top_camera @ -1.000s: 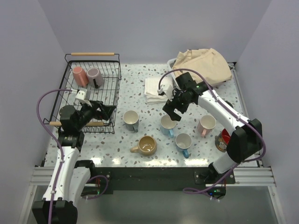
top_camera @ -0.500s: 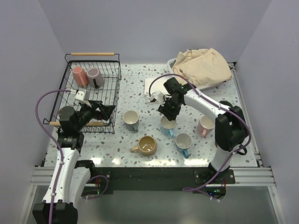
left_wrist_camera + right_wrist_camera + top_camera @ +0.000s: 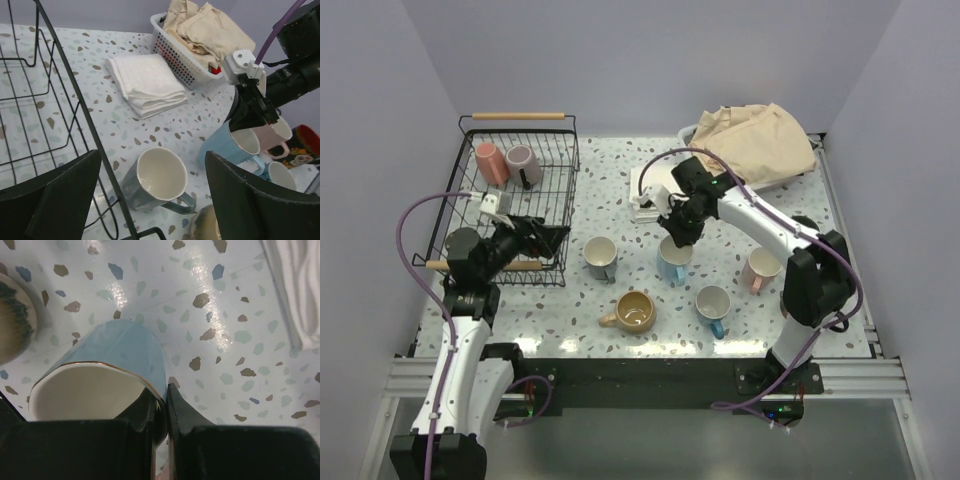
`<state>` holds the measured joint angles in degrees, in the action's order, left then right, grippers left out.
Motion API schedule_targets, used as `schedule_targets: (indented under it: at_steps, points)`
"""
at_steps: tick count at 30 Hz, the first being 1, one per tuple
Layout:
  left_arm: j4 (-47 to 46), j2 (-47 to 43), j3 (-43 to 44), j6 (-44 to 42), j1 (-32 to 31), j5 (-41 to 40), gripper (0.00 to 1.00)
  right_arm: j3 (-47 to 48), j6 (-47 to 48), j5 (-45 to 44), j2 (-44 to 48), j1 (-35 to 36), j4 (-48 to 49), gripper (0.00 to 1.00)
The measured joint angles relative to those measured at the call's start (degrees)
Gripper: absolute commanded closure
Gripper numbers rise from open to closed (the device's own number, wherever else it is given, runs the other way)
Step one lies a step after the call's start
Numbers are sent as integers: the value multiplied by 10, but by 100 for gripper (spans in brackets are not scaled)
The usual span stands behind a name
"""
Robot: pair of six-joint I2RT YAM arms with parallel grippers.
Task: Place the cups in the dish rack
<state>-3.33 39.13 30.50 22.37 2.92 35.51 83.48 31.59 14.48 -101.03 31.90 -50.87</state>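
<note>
The right fingers (image 3: 100, 450), wide apart a second ago, have just pinched shut on the rim of the light blue mug (image 3: 672, 265) mid-counter (image 3: 615, 195), readying it for the dish rack (image 3: 517, 115), well apart, where the left fingers (image 3: 65, 200) wait wide open

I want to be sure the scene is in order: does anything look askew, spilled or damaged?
No, not even the light blue mug, near the middle of the table: the right gripper is shut on one side of its rim, but the mug is upright. Nothing looks spilled or broken.
</note>
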Motion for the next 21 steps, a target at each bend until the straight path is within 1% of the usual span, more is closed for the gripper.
schedule_targets:
  at_steps: [4, 5, 7, 12, 15, 17, 21]
  points:
    - [-10, 3, 19, 88, -8, 28, 10, 48, -23, 24, 46, -7, -7, 100]
    - [-23, 4, 24, 115, -16, 33, 10, 63, -31, 33, 62, -11, -6, 100]
    - [-46, 4, 35, 165, -51, 30, 10, 90, -50, 57, 98, -26, -1, 100]
    - [-119, 28, 62, 281, -191, 0, 10, 119, -117, 121, 191, -90, 45, 100]
    - [-170, 63, 74, 348, -284, -50, 10, 120, -166, 155, 238, -130, 83, 100]
    - [-198, 94, 83, 381, -333, -79, 10, 119, -197, 173, 260, -144, 108, 100]
    - [-255, 174, 112, 432, -429, -133, 10, 88, -261, 227, 307, -146, 179, 100]
